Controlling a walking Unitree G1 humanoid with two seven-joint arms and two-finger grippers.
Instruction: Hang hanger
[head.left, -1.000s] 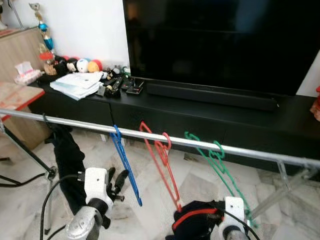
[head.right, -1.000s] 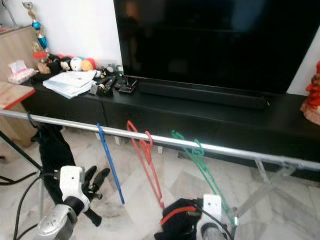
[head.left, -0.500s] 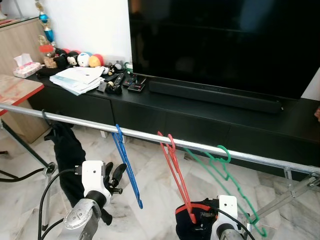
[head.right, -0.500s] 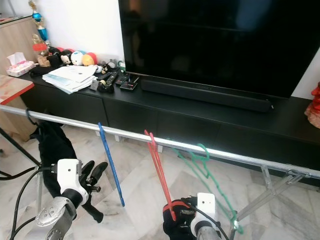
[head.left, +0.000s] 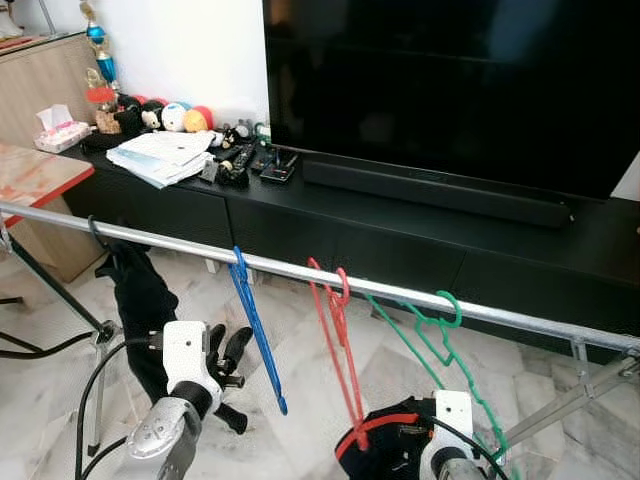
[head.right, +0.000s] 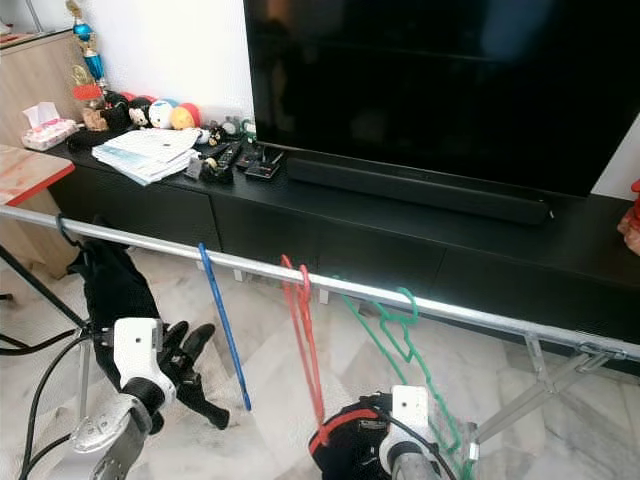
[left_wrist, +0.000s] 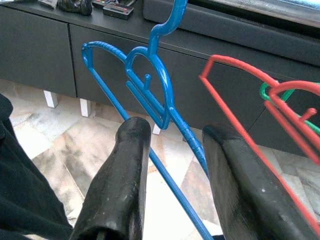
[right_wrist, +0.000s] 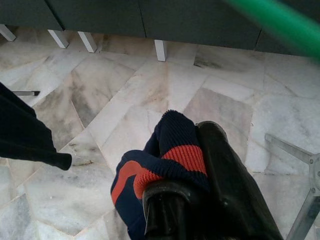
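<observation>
Hangers, blue (head.left: 255, 330), red (head.left: 338, 345), green (head.left: 440, 335), hang on rail (head.left: 180, 243); left fingers (left_wrist: 120, 185) spread, right fingers (right_wrist: 220, 195) clenching navy-red garment (right_wrist: 160, 160).

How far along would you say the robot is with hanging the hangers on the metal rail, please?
Done: the blue plastic hanger, red plastic hanger and green plastic hanger already hang on the silver metal rail, beside a black garment. In hand: the right gripper is shut on a navy-and-red knitted garment. The left gripper is open by the blue hanger. Left: that garment is not yet hung.
</observation>
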